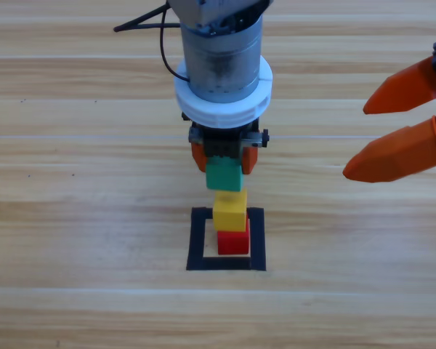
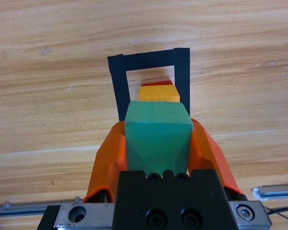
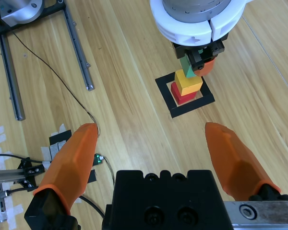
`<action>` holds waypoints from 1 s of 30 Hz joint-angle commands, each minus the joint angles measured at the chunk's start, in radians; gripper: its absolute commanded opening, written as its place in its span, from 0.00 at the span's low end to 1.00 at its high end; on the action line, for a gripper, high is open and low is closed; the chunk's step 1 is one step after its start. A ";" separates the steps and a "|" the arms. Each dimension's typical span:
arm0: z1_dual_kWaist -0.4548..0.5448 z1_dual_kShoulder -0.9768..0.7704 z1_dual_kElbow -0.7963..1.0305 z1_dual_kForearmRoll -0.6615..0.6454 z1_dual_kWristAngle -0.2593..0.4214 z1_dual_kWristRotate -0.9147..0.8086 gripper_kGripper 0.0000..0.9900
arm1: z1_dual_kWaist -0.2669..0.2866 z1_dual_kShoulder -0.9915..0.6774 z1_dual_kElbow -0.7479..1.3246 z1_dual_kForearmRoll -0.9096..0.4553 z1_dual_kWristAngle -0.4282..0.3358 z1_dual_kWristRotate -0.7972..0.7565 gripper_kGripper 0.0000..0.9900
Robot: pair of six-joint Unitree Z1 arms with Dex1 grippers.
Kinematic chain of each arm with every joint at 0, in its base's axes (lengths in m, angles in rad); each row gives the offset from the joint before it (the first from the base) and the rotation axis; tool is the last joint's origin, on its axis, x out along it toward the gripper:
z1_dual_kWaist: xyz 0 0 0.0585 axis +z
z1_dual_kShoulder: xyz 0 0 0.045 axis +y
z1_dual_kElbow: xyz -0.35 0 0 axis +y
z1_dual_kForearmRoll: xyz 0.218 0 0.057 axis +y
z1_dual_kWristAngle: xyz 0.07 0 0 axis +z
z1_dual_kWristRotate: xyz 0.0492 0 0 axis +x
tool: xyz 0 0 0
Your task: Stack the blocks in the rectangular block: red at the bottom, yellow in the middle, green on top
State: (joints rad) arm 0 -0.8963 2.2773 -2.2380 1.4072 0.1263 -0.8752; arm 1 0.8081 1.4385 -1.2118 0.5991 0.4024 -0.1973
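Observation:
The red cube (image 1: 233, 242) sits inside the black tape square (image 1: 198, 240) with the yellow cube (image 1: 230, 211) stacked on it. My left gripper (image 1: 224, 163) comes down from the top centre, shut on the teal-green cube (image 1: 225, 176), which it holds right over the yellow one; whether they touch I cannot tell. The left wrist view has the green cube (image 2: 157, 139) between the orange jaws of the left gripper (image 2: 157, 125), above yellow (image 2: 158, 93), a sliver of red (image 2: 158, 83) and the tape square (image 2: 119, 86). My right gripper (image 1: 354, 142) waits open at the right edge.
The right wrist view shows the right gripper (image 3: 150, 127) empty and well back from the stack (image 3: 188, 81). Metal rails (image 3: 79, 52), a thin black cable (image 3: 62, 86) and taped wiring (image 3: 57, 143) lie on the wood on that view's left side.

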 commanded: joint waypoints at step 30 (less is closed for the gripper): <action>-0.023 0.076 0.018 -0.017 -0.039 -0.031 0.00 | 0.020 -0.012 0.034 -0.030 -0.014 -0.013 1.00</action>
State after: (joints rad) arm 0 -0.8982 2.2962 -2.2385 1.4069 0.0960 -0.8971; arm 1 0.8081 1.4385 -1.2035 0.5901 0.4024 -0.1975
